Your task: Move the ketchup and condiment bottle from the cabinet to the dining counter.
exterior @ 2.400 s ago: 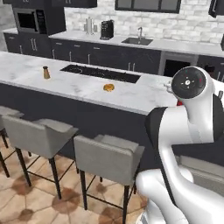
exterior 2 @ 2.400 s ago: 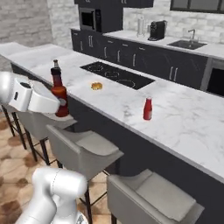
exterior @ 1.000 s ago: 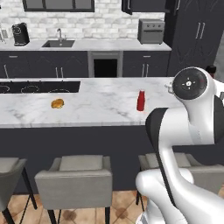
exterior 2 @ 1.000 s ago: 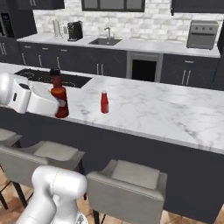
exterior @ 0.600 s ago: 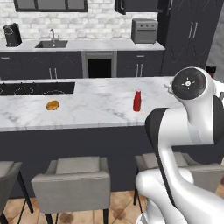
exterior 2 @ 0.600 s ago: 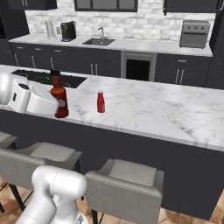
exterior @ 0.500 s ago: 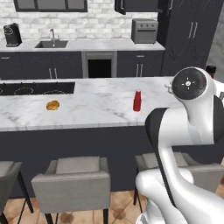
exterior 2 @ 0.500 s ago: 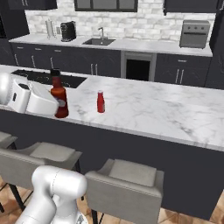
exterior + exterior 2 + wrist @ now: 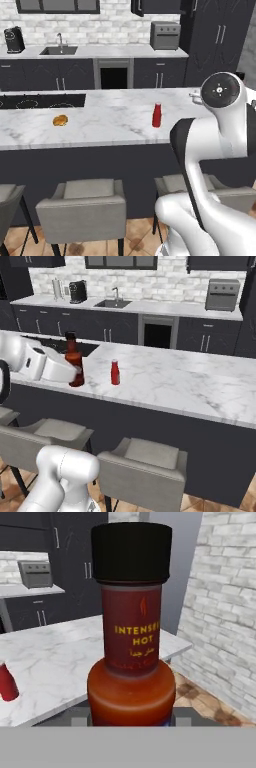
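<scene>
I see white brick wall (image 9: 125, 22) at 12 o'clock over dark base cabinets, sink (image 9: 59, 50) at 11, toaster oven (image 9: 165, 35) at 1, coffee machine (image 9: 14, 39) at 10. Grey stools (image 9: 85, 207) at 6 on terracotta tile floor (image 9: 135, 232). Even light.

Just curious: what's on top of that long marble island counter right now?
The ketchup, a small bun-like item and a black cooktop. The end effector holds the condiment bottle there; its base is hidden.

Both base views looking forward and down across the dining counter (image 9: 100, 125) from behind the stools (image 9: 85, 210), sharing the ketchup (image 9: 157, 116), hand view sitting close against the condiment bottle (image 9: 131, 632)
</scene>
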{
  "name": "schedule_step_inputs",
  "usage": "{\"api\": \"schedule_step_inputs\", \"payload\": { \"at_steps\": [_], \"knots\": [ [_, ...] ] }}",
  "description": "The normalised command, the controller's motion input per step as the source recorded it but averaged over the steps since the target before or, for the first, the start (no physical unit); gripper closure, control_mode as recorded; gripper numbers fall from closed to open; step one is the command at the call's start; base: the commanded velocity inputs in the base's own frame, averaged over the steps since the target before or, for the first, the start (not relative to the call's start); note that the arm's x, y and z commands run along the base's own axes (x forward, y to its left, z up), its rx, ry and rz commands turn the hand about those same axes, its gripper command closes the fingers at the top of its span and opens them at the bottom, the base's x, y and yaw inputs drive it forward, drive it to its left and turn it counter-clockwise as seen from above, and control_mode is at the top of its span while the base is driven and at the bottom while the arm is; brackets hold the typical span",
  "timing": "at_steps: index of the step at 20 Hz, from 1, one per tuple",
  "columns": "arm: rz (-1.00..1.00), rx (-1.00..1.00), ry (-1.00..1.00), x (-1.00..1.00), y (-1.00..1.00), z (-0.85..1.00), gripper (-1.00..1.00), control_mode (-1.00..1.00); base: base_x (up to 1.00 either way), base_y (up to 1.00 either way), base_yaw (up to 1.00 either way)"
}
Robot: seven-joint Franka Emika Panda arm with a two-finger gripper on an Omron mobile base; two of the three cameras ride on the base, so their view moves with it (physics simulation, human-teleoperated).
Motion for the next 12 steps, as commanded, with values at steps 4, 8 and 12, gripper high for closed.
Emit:
{"api": "schedule_step_inputs", "payload": {
  "at_steps": [4,8,12],
  "knots": [
    [0.22,0.08,0.0,0.24,-0.28,0.0,1.0,-1.0,0.0,0.0,0.0],
    [0.34,0.12,0.0,0.25,-0.33,0.0,1.0,-1.0,0.0,0.0,0.0],
    [0.42,0.11,0.0,0.23,-0.38,-0.06,1.0,-1.0,0.0,0.0,0.0]
  ]
}}
